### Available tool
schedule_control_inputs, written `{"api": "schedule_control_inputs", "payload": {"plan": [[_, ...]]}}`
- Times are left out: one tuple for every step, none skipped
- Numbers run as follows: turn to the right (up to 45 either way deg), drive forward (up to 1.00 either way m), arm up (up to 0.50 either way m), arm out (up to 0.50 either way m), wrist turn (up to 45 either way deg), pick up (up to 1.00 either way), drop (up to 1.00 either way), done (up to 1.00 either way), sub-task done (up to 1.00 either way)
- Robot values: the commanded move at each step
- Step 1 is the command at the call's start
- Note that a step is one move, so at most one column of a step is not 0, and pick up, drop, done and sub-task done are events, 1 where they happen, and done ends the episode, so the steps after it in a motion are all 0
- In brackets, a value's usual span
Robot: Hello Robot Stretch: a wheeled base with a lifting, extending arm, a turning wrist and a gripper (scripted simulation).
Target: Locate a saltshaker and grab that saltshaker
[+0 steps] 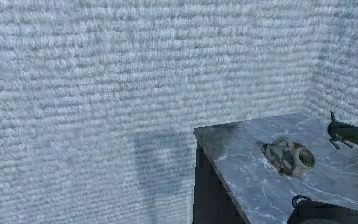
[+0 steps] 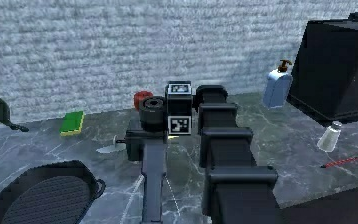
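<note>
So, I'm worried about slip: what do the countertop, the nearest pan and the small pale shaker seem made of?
Countertop: smooth grey stone, probably marble, by its pale veins. Nearest pan: matte black metal, perhaps cast iron, by its dull rim. Small pale shaker: maybe glass or plastic, greyish cap; too small to settle.

Textured grey wall [image 1: 137, 70] (marble counter [image 1: 247, 160])

light: even, fairly bright | shadow: soft grey on wall [image 1: 162, 152] beside counter [image 1: 237, 150]
</note>
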Motion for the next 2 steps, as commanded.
{"api": "schedule_control_inputs", "payload": {"plan": [[0.0, 0.00, 0.00, 0.00, 45.0, 0.00, 0.00, 0.00, 0.00], [0.0, 0.00, 0.00, 0.00, 45.0, 0.00, 0.00, 0.00, 0.00]]}}
